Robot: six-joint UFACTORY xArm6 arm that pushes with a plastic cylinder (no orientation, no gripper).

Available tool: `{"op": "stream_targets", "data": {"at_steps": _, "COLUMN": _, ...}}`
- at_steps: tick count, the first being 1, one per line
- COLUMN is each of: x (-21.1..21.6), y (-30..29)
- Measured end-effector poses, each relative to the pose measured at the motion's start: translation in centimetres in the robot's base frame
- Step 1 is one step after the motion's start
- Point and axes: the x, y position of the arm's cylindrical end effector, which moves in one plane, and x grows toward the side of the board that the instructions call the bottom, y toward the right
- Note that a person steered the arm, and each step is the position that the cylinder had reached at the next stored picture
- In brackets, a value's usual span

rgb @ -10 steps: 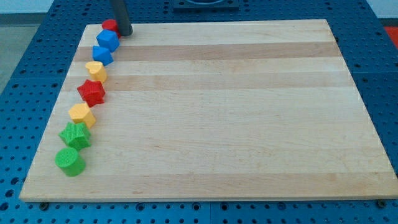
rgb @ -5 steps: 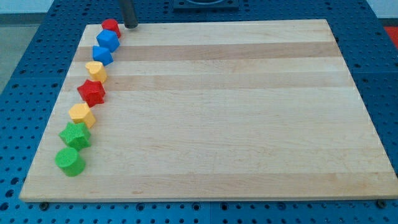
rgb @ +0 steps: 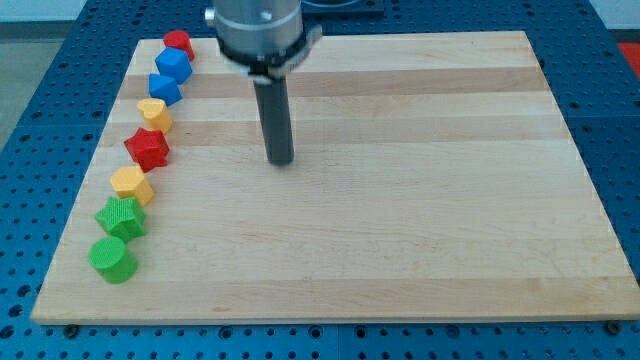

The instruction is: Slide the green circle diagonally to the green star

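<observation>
Pale wooden board (rgb: pixel 420 210) on blue perforated table (rgb: pixel 620 120). No gripper fitted: straight dark rod, my tip (rgb: pixel 281 161) on bare wood, upper-centre of frame, well apart from blocks. Blocks line view's left edge. Green circle block (rgb: pixel 112 259) lower left, lowest in line; green star block (rgb: pixel 121 216) just above, touching or nearly. Red star block (rgb: pixel 148 148) mid-left.

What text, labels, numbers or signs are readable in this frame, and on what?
None. The pale wooden board, the blue perforated table, the dark rod and my tip, and the coloured plastic blocks along the view's left, such as the green circle and green star, carry no markings.
</observation>
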Motion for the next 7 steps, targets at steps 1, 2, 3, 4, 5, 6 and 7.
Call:
{"op": "stream_targets", "data": {"at_steps": 1, "x": 7.1, "y": 0.0}}
{"op": "stream_targets", "data": {"at_steps": 2, "x": 15.2, "y": 0.0}}
{"op": "stream_targets", "data": {"at_steps": 3, "x": 16.3, "y": 0.0}}
{"op": "stream_targets", "data": {"at_steps": 4, "x": 16.3, "y": -1.0}}
{"op": "stream_targets", "data": {"at_steps": 5, "x": 16.3, "y": -2.7}}
{"op": "stream_targets", "data": {"at_steps": 6, "x": 16.3, "y": -2.7}}
{"op": "stream_targets", "data": {"at_steps": 7, "x": 16.3, "y": -3.1}}
